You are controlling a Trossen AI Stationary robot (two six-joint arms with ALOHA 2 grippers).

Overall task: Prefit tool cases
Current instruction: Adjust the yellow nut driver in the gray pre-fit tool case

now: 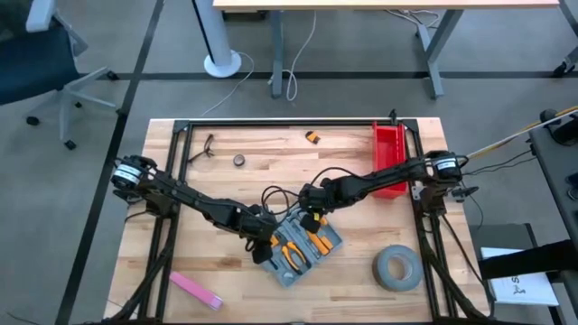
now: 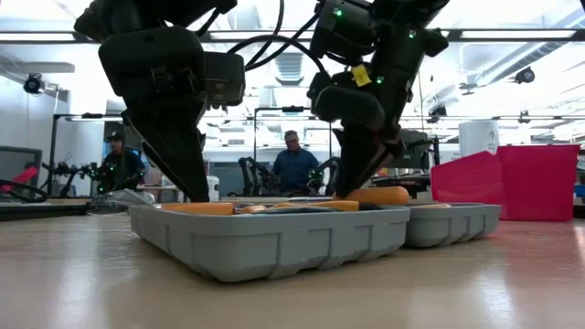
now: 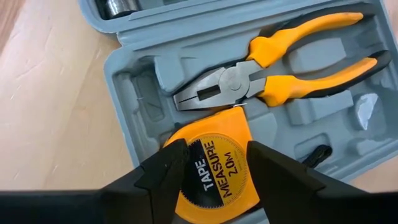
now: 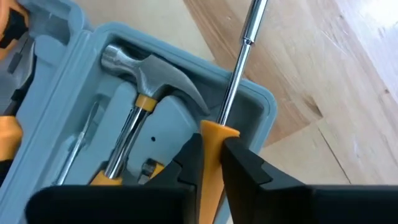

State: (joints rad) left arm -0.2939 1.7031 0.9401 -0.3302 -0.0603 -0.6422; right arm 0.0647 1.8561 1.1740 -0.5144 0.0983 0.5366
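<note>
open tool case (image 1: 302, 248) on table, left claw (image 3: 211, 165) spread around tape measure (image 3: 214, 171), right claw (image 4: 211, 158) clamping screwdriver (image 4: 233, 81)

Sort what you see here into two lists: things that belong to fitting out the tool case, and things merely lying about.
Job: case, pliers, tape measure, hammer, screwdriver.
Lying about: red bin, tape roll, pink bar, glasses.

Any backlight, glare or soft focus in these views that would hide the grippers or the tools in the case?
Low view: bright ceiling lights behind leave both arms as dark silhouettes above the tool case; the near tabletop is soft. Left wrist view: even light, tape measure lettering readable, the left gripper slightly blurred. Right wrist view: glare on the hammer head and screwdriver shaft. High view: even and flat.
</note>
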